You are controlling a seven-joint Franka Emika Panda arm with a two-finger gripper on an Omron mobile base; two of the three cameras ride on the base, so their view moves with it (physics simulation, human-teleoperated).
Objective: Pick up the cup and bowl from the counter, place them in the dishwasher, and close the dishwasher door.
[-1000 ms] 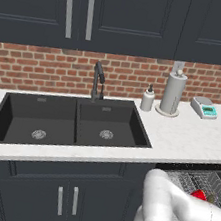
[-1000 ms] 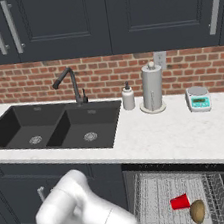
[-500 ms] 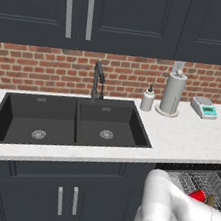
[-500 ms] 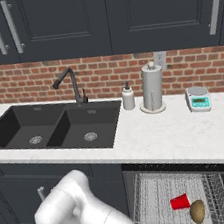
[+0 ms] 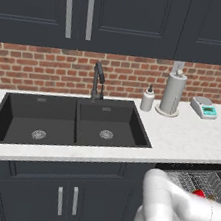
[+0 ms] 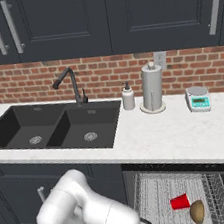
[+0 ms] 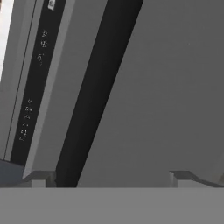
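Pincer [image 7: 109,181] tips wide apart, facing dishwasher door [image 7: 153,96] close; arm bent low.

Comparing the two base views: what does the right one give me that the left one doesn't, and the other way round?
Right base view: the bowl lying beside the cup in the dishwasher rack, with most of the rack visible. Left base view: the cabinet front under the sink, with its paired handles unobstructed. Both: the red cup in the rack, the sink, faucet, paper towel roll and scale.
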